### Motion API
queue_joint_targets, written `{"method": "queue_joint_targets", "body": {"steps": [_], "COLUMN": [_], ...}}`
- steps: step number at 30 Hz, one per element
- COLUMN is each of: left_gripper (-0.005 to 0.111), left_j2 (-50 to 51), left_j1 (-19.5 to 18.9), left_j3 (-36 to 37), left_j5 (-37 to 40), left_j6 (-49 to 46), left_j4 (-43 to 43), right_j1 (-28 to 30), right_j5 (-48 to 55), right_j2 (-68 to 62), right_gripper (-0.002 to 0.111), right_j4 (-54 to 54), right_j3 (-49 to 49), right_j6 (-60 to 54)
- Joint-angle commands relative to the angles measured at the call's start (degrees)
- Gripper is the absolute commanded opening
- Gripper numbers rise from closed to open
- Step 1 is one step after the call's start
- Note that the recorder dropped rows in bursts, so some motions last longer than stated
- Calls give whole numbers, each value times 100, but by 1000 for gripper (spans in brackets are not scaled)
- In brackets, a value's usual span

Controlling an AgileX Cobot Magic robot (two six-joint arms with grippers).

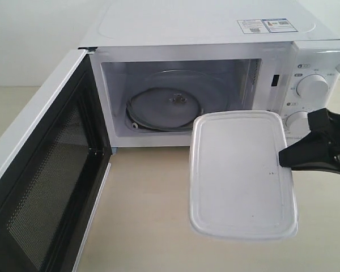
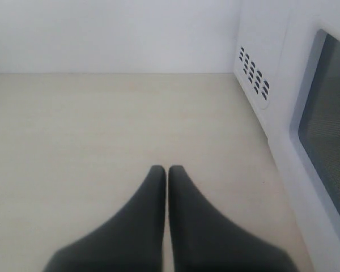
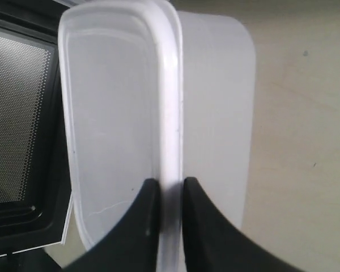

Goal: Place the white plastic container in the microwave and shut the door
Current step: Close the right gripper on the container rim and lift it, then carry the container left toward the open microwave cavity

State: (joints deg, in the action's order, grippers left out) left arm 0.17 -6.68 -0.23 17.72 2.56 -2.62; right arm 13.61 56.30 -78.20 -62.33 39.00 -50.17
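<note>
White plastic container (image 1: pixel 241 173) is being held at its rim by the right gripper (image 3: pixel 169 187), pinched tight, just in front of the open microwave (image 1: pixel 204 25); it is best being kept level and guided leftward over the turntable (image 1: pixel 164 105).

No word, brand or number is sharp enough to read in any view. The microwave (image 1: pixel 204 25) carries two labels side by side on its top, near the front right corner. One is a white sticker (image 1: pixel 250 26) filled with lines of fine print. Just beside it is a blue-and-white sticker (image 1: pixel 279 25) with a small red mark. The print on both is too small to make out. On the control panel, a tiny grey marking sits above the upper dial (image 1: pixel 313 86), more tiny marks flank it, and another stands beside the lower dial (image 1: pixel 298 120). Whether these are characters or symbols cannot be told.
</note>
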Motion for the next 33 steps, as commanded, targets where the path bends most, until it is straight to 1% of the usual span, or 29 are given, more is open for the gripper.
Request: {"method": "queue_joint_targets", "body": {"steps": [1, 6, 12, 18, 22, 31, 33], "left_gripper": [4, 4, 4, 4, 4, 4, 4], "left_j2": [-17, -17, -17, -17, -17, -17, -17], "left_j1": [4, 4, 4, 4, 4, 4, 4], "left_j3": [23, 23, 23, 23, 23, 23, 23], "left_j5": [-12, -12, -12, -12, -12, -12, -12], "left_j6": [52, 52, 52, 52, 52, 52, 52], "left_j4": [18, 18, 18, 18, 18, 18, 18], "right_j1": [-14, -89, -769, -1349, -1367, -1367, -1367], "right_j5": [3, 184, -137, -379, -368, -438, -445], "right_j2": [498, 926, 1303, 1303, 1303, 1303, 1303], "right_gripper": [0, 0, 0, 0, 0, 0, 0], "right_j4": [-231, -337, -337, -355, -419, -1239, -1327], "right_j3": [-274, -407, -558, -571, -601, -1220, -1273], "right_j6": [3, -67, -90, -90, -127, -754, -753]}}
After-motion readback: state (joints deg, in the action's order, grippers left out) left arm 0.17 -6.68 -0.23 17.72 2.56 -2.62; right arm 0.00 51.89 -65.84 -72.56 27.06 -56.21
